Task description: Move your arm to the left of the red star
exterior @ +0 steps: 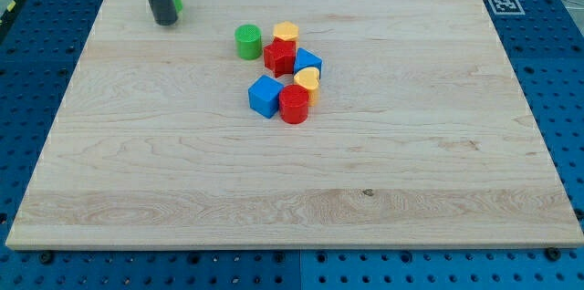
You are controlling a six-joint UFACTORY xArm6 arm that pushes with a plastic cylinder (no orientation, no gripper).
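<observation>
Pale wooden board lies on a blue perforated table; a black-and-white marker tag sits at the board's far right corner. The arm ends in a plain dark rod with no jaws, so nothing is grasped or clenched. The rod's tip rests on the board near the far left corner. A small green block, shape not clear, shows just behind the rod on its right side, mostly hidden. The other blocks cluster in the far middle of the board. The red star sits there, well apart from the tip and to its right. A green cylinder stands just left of the star, touching or nearly so. A yellow block sits just behind the star. A blue block is at the star's right. Nearer in the cluster: a yellow heart-like block, a red cylinder, and a blue cube to the cylinder's left.
</observation>
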